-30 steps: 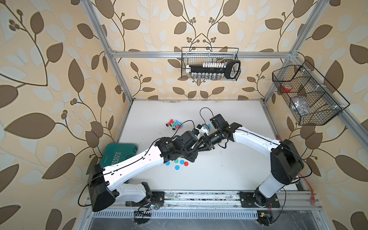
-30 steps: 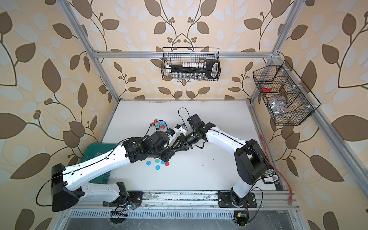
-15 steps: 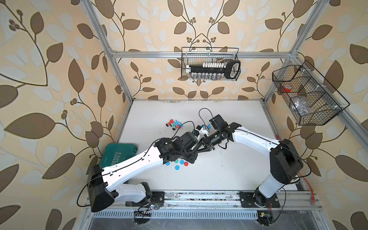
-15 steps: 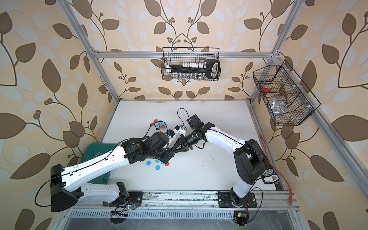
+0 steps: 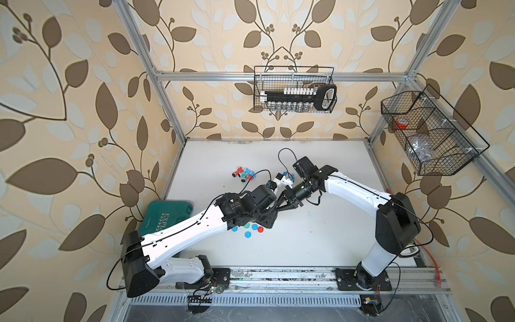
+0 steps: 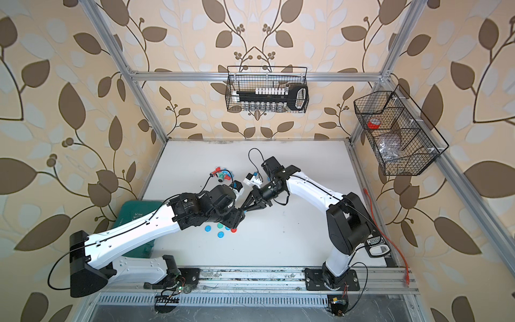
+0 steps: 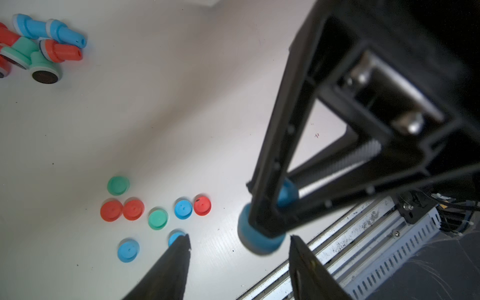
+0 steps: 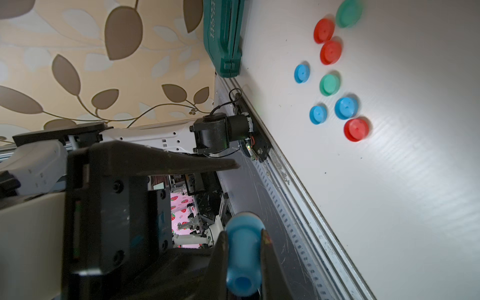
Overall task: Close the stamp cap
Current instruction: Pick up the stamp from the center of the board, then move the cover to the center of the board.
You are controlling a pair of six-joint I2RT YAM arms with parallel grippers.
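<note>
Left arm is lying stretched toward the middle; right arm is angling in opposite, the wrists nearly nose to nose. Left gripper is standing with jaws parted. Right gripper is pinching a blue stamp — jaws tight on its handle.

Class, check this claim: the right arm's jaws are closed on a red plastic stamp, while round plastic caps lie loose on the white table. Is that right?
Not quite: the right wrist view shows the right gripper with its jaws closed on a blue plastic stamp, not a red one. The rest stands: round plastic caps lie loose on the white table.
</note>
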